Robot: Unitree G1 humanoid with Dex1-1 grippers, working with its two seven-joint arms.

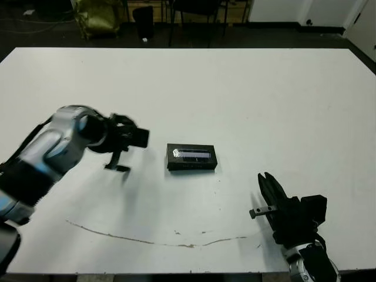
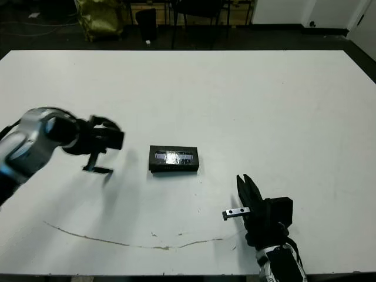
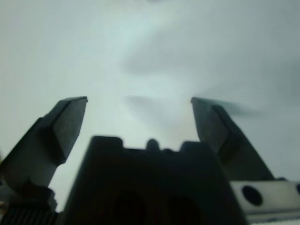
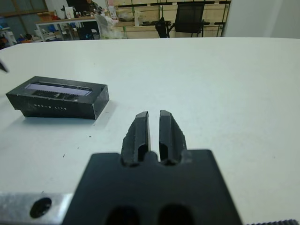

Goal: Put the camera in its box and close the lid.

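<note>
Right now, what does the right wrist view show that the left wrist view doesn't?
Only the right wrist view shows the box with its lid on, lying on the table, plus a chair beyond, and the right gripper with its jaws shut. Only the left wrist view shows the left gripper, its jaws wide open and nothing between them. Both share the bare white tabletop.

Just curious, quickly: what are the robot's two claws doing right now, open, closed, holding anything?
Left gripper: open, holding nothing.
Right gripper: closed, holding nothing.
</note>
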